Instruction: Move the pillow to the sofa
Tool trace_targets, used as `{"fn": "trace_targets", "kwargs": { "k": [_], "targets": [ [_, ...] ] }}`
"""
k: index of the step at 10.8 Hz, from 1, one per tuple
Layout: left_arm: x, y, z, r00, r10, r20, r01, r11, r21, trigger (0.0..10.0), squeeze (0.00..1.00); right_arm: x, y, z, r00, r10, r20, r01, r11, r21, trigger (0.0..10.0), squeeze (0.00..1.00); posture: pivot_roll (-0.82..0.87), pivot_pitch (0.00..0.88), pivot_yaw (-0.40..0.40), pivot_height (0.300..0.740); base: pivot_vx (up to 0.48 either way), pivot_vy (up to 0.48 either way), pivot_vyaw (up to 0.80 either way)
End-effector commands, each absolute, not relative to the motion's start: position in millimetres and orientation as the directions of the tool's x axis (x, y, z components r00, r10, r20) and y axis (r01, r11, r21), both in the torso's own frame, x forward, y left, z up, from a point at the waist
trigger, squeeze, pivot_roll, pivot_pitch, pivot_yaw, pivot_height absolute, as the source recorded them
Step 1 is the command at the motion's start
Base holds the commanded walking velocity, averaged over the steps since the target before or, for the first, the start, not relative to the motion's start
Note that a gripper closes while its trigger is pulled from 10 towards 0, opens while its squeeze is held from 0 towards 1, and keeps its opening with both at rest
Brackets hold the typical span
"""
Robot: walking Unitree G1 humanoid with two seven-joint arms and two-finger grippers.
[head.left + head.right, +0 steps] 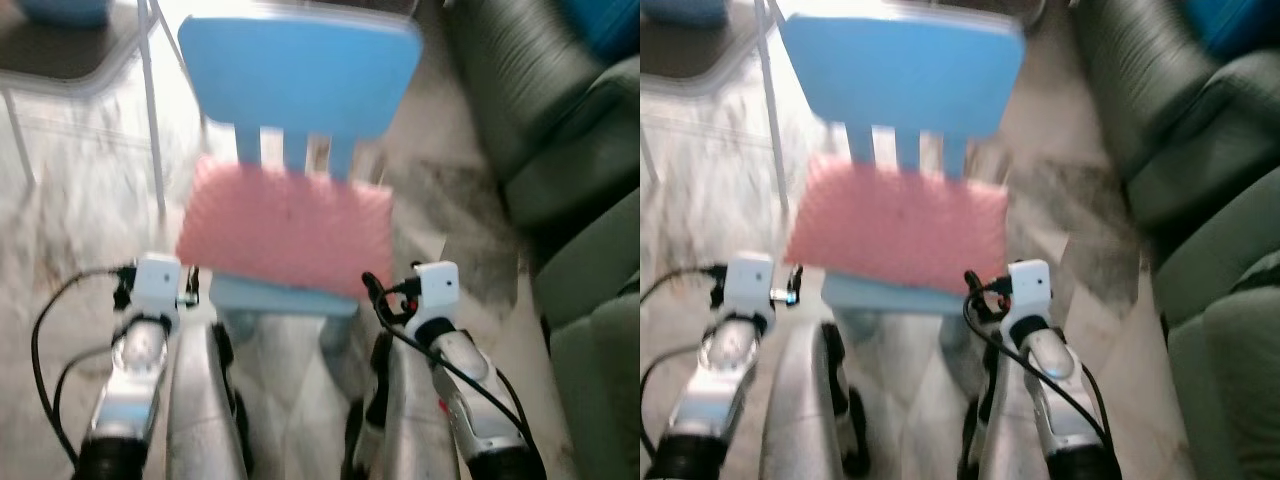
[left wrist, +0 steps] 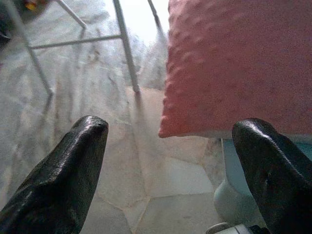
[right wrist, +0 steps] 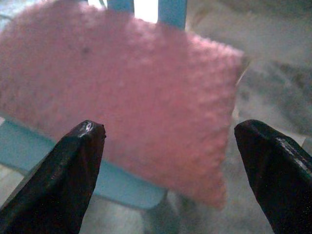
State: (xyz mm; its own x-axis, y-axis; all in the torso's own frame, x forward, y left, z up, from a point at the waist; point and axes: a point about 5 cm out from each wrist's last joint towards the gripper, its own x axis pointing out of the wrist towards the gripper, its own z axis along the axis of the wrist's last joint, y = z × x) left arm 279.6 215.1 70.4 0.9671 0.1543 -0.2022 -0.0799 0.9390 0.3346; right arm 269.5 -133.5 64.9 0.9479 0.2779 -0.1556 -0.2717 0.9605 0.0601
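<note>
Pillow (image 1: 285, 225): pink, nubbly-textured, rectangular, laid flat on the seat of a blue chair (image 1: 300, 75). Dark sofa (image 1: 560, 150) is seen at the right in the eye views. Left tool (image 2: 170, 161) and right tool (image 3: 168, 170) are held wide, short of the pillow's near corners, as seen in the wrist views.

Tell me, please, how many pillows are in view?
1: the pink pillow lies on the blue chair's seat, ahead of both grippers. Others may be hidden out of frame.

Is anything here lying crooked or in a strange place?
Yes: the pink pillow lies skewed on the blue chair, its corners hanging past the seat edge. No spill or damage is visible, though the images are blurred.
</note>
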Motion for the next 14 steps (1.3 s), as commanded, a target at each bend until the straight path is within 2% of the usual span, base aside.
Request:
{"fn": "trace_targets", "kwargs": {
  "k": [1,5,7,8,9,11,14],
  "targets": [
    [279.9,218.2,65.6,0.959,0.154,-0.238,-0.065,0.937,0.345,10.0,0.00,269.0,-132.9,62.1,0.944,0.277,-0.178,-0.267,0.960,0.082,10.0,0.00,0.02,0.393,-0.087,0.515,0.000,0.000,0.00],
    [303.7,210.1,71.6,0.964,0.158,-0.211,-0.084,0.943,0.323,10.0,0.00,286.6,-130.6,69.5,0.940,0.282,-0.191,-0.270,0.959,0.088,10.0,0.00,0.00,0.478,-0.117,0.510,0.000,0.000,0.00],
    [312.6,207.9,72.4,0.968,0.156,-0.197,-0.087,0.944,0.318,10.0,0.00,294.2,-126.7,70.4,0.935,0.299,-0.189,-0.288,0.954,0.081,10.0,0.00,0.00,0.506,-0.115,0.480,0.000,0.000,0.00],
    [316.5,203.9,76.2,0.975,0.147,-0.165,-0.087,0.942,0.324,10.0,0.00,295.4,-124.0,69.2,0.934,0.306,-0.183,-0.296,0.952,0.084,10.0,0.00,0.02,0.467,-0.112,0.465,0.000,0.000,0.00],
    [321.1,204.2,83.4,0.978,0.174,-0.111,-0.128,0.934,0.333,10.0,0.00,300.5,-121.6,71.4,0.940,0.297,-0.170,-0.282,0.954,0.105,10.0,0.00,0.02,0.470,-0.110,0.450,0.000,0.000,0.00],
    [326.2,207.5,95.4,0.976,0.217,-0.018,-0.199,0.922,0.331,10.0,0.00,310.4,-120.0,80.2,0.949,0.290,-0.120,-0.285,0.957,0.060,10.0,0.00,0.02,0.463,-0.111,0.450,0.000,0.000,0.00],
    [308.3,221.6,103.5,0.953,0.302,0.018,-0.292,0.902,0.318,10.0,0.00,326.8,-142.7,101.4,0.971,0.232,-0.050,-0.232,0.973,0.012,10.0,0.00,0.02,0.450,-0.106,0.450,0.000,0.000,0.00]
  ]
}}
